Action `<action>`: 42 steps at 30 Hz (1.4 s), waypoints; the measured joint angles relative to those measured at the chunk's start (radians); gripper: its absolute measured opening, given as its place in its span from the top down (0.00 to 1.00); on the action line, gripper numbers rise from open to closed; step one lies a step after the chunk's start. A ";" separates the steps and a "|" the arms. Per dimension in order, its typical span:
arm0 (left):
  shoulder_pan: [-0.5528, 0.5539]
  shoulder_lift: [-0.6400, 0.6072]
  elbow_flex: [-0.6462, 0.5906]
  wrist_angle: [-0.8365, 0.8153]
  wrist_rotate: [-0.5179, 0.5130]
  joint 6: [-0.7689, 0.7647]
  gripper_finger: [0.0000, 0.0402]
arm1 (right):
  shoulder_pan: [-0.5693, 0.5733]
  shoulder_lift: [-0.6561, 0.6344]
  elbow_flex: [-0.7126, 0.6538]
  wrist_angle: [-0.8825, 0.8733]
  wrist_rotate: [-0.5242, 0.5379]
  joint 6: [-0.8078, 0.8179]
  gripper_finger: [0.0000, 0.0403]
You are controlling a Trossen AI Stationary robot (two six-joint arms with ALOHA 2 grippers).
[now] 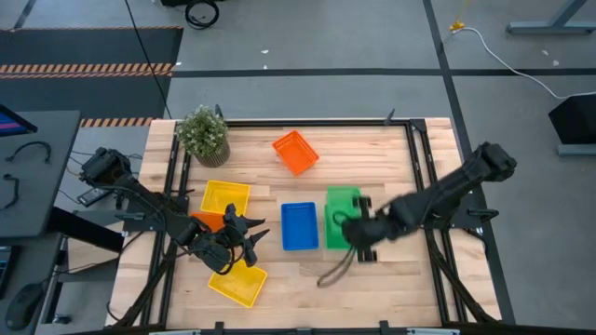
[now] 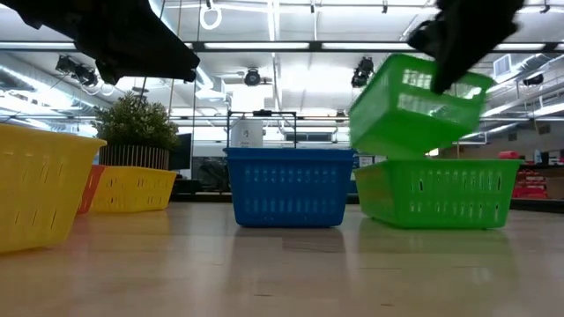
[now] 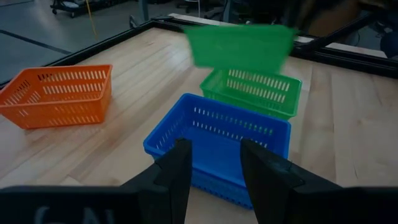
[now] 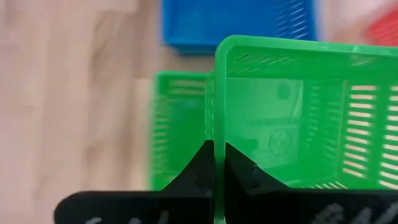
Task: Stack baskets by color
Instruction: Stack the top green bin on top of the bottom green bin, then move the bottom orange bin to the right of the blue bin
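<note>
Two green baskets in the high view at the desk's (image 1: 391, 279) right centre: held green basket (image 1: 346, 200) overlapping lower green basket (image 1: 335, 237). Right arm (image 1: 447, 191) reaching in from the right, right jaws over that pair. Blue basket (image 1: 299, 226) just beside them on the left. First yellow basket (image 1: 225, 197) left of the blue, second yellow basket (image 1: 238, 283) at the near edge, tilted orange basket (image 1: 295, 152) towards the back, potted plant (image 1: 203, 135) in the back left corner. Left arm (image 1: 154, 205) stretched between the two yellows, left jaws near the blue one, touching nothing; a sliver of another orange basket (image 1: 209, 221) under that arm.

Low view: held green basket (image 2: 419, 106) tilted in the air, directly above lower green basket (image 2: 436, 192), which sits flat on the desk. Blue basket (image 2: 288, 187) beside it, apart. Second yellow basket (image 2: 40, 185) large at the left, first yellow basket (image 2: 132, 187) farther back under the potted plant (image 2: 137, 128).

Left wrist view: left jaws apart and empty, fingers (image 3: 174, 177) pointing at the blue basket (image 3: 217, 134). Beyond it lower green basket (image 3: 252, 92), with the held green basket (image 3: 239, 46) blurred above. Orange basket (image 3: 59, 96) well apart.

Right wrist view: right jaws clamped together on the rim of the held green basket (image 4: 298, 124). Lower green basket (image 4: 177, 124) below, blue basket (image 4: 239, 25) past it.
</note>
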 joint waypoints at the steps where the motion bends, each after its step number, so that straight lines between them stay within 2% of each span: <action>1: 0.000 0.000 0.000 0.000 0.000 0.000 0.65 | 0.028 0.025 0.009 -0.001 -0.001 0.038 0.98; 5: 0.001 0.000 0.000 0.000 0.000 0.000 0.65 | 0.088 0.134 0.076 -0.024 0.023 0.127 0.98; 11: 0.000 0.000 0.000 0.000 0.000 0.000 0.65 | 0.081 0.243 0.172 -0.107 0.046 0.165 0.98; 14: 0.000 0.000 0.000 0.001 0.000 0.000 0.65 | 0.066 0.271 0.190 -0.133 0.034 0.166 0.98; 18: 0.000 0.000 0.000 0.001 0.000 0.000 0.65 | 0.050 0.289 0.189 -0.133 -0.034 0.159 0.97; 23: 0.000 0.000 0.000 0.001 0.000 0.000 0.65 | 0.045 0.303 0.189 -0.134 -0.046 0.123 0.90; 27: 0.000 0.000 0.000 0.001 0.000 0.000 0.65 | 0.046 0.303 0.189 -0.121 -0.037 0.098 0.79; 30: 0.000 0.000 0.000 0.001 0.000 0.000 0.65 | 0.047 0.286 0.189 -0.126 0.025 0.072 0.69; 33: 0.000 0.000 0.000 0.001 0.000 0.000 0.65 | 0.061 0.243 0.189 -0.122 0.036 0.025 0.63; 37: 0.000 0.000 0.000 0.000 0.000 0.000 0.65 | 0.097 0.166 0.169 -0.065 0.062 -0.086 0.61; 42: 0.000 0.000 0.000 0.000 0.000 0.000 0.65 | 0.128 0.048 0.002 0.219 0.108 -0.171 0.62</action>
